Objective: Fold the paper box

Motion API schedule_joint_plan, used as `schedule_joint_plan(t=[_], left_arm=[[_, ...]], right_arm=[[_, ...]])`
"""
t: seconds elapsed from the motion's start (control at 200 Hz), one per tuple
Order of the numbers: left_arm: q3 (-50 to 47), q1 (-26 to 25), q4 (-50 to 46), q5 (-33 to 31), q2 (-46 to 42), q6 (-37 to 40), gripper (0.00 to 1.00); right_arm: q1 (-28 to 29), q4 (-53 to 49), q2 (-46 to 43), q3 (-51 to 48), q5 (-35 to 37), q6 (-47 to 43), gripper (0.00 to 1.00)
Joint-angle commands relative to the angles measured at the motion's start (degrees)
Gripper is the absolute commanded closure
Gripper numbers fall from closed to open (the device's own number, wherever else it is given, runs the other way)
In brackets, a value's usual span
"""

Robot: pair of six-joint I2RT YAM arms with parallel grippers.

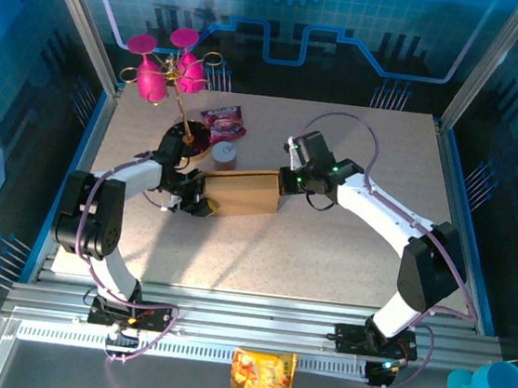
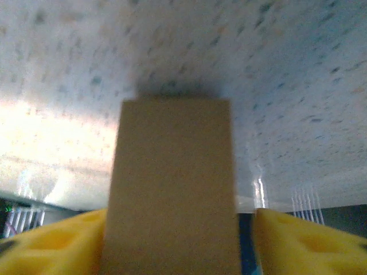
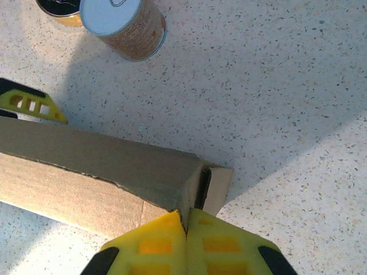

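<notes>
The paper box (image 1: 240, 192) lies near the middle of the table, a plain brown cardboard piece folded into a long shallow shape. At the box's right end my right gripper (image 1: 287, 180) is shut, and its yellow fingers (image 3: 166, 235) pinch the thin upright end wall at the corner (image 3: 189, 189). A short tab (image 3: 219, 186) sticks out beside that corner. My left gripper (image 1: 197, 201) is at the box's left end. In the left wrist view a broad cardboard panel (image 2: 172, 189) stands between its yellow fingers (image 2: 309, 240). The left gripper (image 2: 180, 235) is open, with a gap between the panel and its right finger.
A tin can (image 3: 129, 26) stands upright just behind the box, by a dark round item (image 1: 183, 139). Further back are a pink snack packet (image 1: 222, 120) and a stand with pink goblets (image 1: 170, 71). An orange snack bag (image 1: 261, 382) and a blue cup (image 1: 490, 384) sit off the table's near edge.
</notes>
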Motion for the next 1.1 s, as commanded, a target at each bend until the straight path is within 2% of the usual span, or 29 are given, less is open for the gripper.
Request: schedule_joint_plan(t=[0.0,0.22,0.445,0.515,0.58,0.68,0.73,0.856,0.916,0.991,1.096], left_arm=[[-1.52,1.73,0.49,-2.81,-0.49,2.27,0.28],[-2.63,4.96,-2.87,-3.66,-7.69,10.68,0.03],[-1.98,7.41,-14.44,-9.18,-18.26,21.56,0.03],[-0.66,7.37,-18.98,-12.19,-21.05,26.5,0.07],[1.75,7.42,-22.85,-15.53,-23.04,34.06,0.14],[8.56,6.08,-26.84,-22.79,-24.49,53.3,0.34],[11.42,4.26,-27.81,-25.76,-25.22,62.88,0.39],[14.39,-0.61,-27.75,-26.51,-26.66,83.17,0.66],[14.9,-2.24,-28.23,-27.03,-26.63,89.67,0.68],[14.55,-4.24,-26.86,-24.17,-26.38,97.17,0.69],[16.06,-5.3,-27.75,-24.54,-24.67,101.61,0.63]], right_arm=[[1.34,-6.01,1.49,-2.83,2.26,-0.17,1.0],[2.19,-7.3,2.59,-0.16,4.74,-0.21,1.0],[3.18,-8.21,2.88,1.58,6.45,-0.33,1.0],[3.46,-8.49,2.89,1.93,6.92,-0.4,1.0],[3.55,-8.65,2.9,1.97,7.38,-0.33,1.0],[3.54,-8.73,2.89,1.88,7.75,-0.29,1.0],[3.59,-8.91,2.97,2.01,7.75,-0.33,1.0],[3.57,-9.39,3.33,2.48,7.6,-0.28,1.0],[3.54,-9.56,3.51,2.75,7.44,-0.39,1.0],[3.55,-9.62,3.75,3.05,7.18,-0.59,1.0],[3.55,-10.3,4.28,3.81,7.09,-0.89,1.0]])
